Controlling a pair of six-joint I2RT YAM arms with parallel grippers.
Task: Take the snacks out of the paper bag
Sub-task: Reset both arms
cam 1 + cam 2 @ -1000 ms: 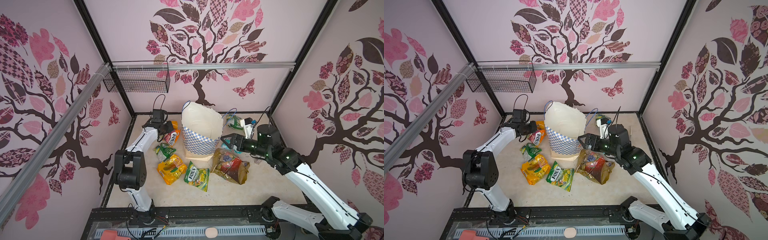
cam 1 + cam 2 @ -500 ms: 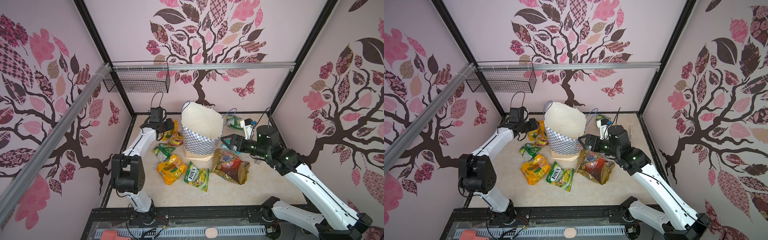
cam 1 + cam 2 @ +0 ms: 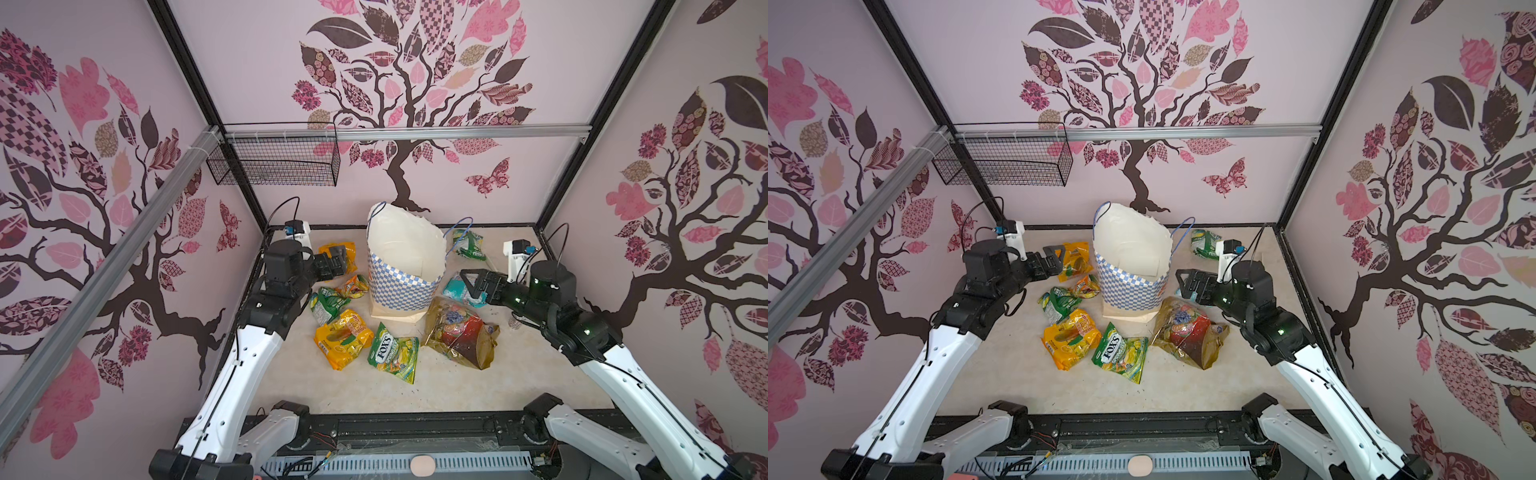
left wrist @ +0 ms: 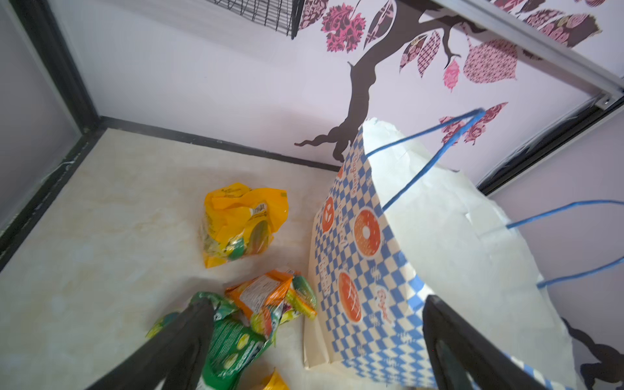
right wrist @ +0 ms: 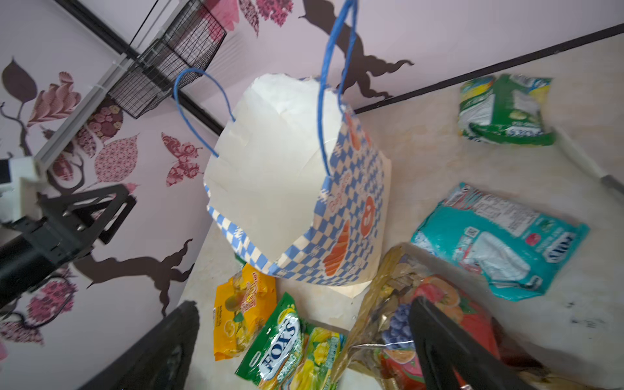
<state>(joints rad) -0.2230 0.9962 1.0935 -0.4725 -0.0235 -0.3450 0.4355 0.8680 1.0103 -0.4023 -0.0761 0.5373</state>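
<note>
Pink walls printed with dark trees box in a pale marbled tabletop [image 3: 436,386]. You have the paper bag [image 3: 399,286] standing upright near the back wall with its mouth gaping. It is blue-and-white check outside with orange bakery pictures, plain white inside, and has a tan base and thin blue cord handles [image 4: 429,162]. What shows of its inside is bare white.

8 snacks lie around it on the tabletop.

- **Left arm's side:** you see the back orange-yellow packet [image 3: 347,253], a small orange packet [image 3: 356,286] just beside the bag's foot, a crumpled green packet [image 3: 328,301] and a larger orange-yellow packet [image 3: 343,338].
- **In front:** a green FOX'S packet [image 3: 392,349] lies next to the gold-and-red clear pack [image 3: 457,332], which sits just beside the bag's base.
- **Right arm's side:** a teal packet [image 3: 455,289] lies there, with a far green packet [image 3: 467,243] behind it.

Your left gripper [image 3: 334,259] hovers near the back orange-yellow packet, jaws spread wide and holding nothing. Your right gripper [image 3: 473,282] hangs beside the bag near the teal packet, jaws likewise apart and empty.
</note>
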